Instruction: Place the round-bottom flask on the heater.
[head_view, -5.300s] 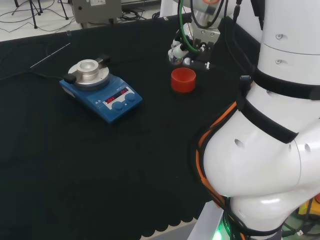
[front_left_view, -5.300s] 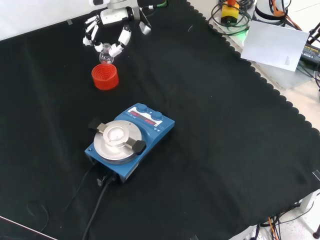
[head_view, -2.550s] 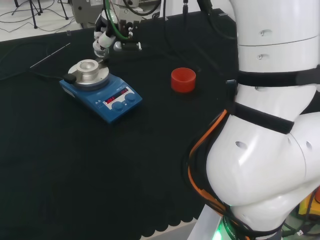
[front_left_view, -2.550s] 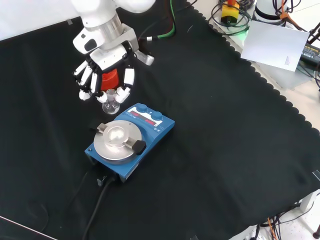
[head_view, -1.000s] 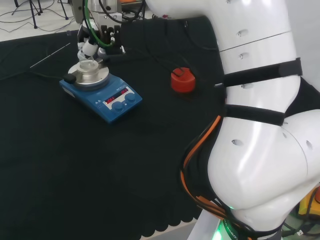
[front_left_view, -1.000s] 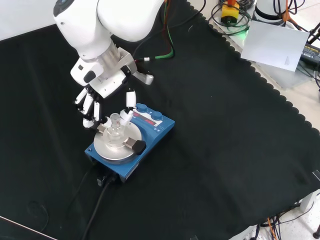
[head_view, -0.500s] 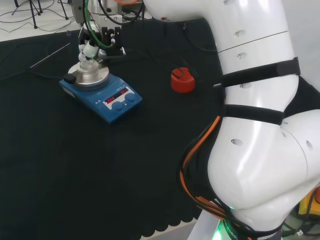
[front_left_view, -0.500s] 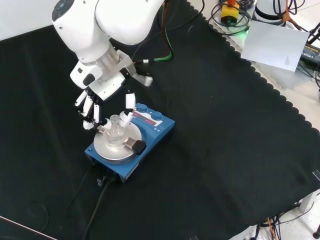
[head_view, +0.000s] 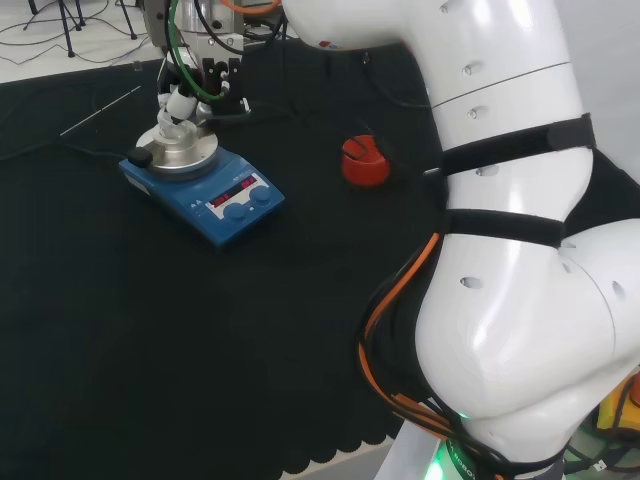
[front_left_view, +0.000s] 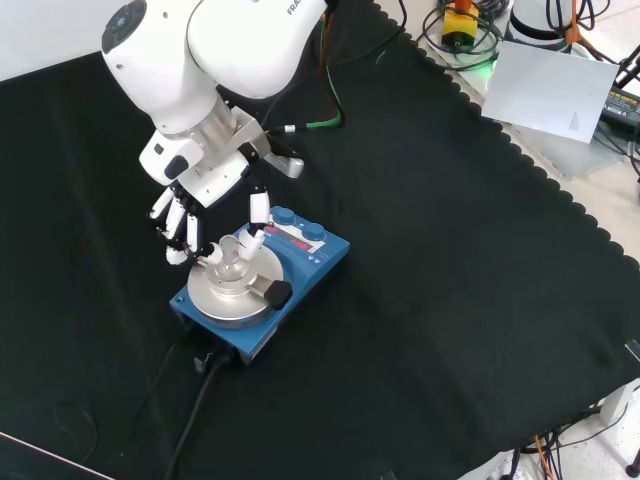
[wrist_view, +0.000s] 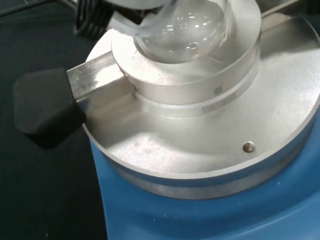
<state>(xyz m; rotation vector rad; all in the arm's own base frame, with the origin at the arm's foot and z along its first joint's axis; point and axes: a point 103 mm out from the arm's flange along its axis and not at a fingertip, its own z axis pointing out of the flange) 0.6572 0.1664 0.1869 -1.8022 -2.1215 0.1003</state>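
The clear round-bottom flask (front_left_view: 232, 264) sits with its bulb (wrist_view: 180, 27) in the well of the silver block on the blue heater (front_left_view: 300, 262). In the head view the flask (head_view: 172, 126) stands on the block of the heater (head_view: 215, 192) at the far left. The hand (front_left_view: 205, 195) hangs over it from the arm's white link, with its fingers (front_left_view: 182, 238) on one side of the neck and its thumb on the other, curled round it. The hand (head_view: 181, 98) sits just above the block in the head view.
A red ribbed ring stand (head_view: 364, 161) lies on the black cloth right of the heater in the head view, beside the arm. A black knob (wrist_view: 45, 107) juts from the block's side. The heater's cable (front_left_view: 195, 405) runs toward the cloth's near edge.
Over the last second the flask has sunk a little and settled into the block's well. The hand has stayed over the heater and still curls round the neck.
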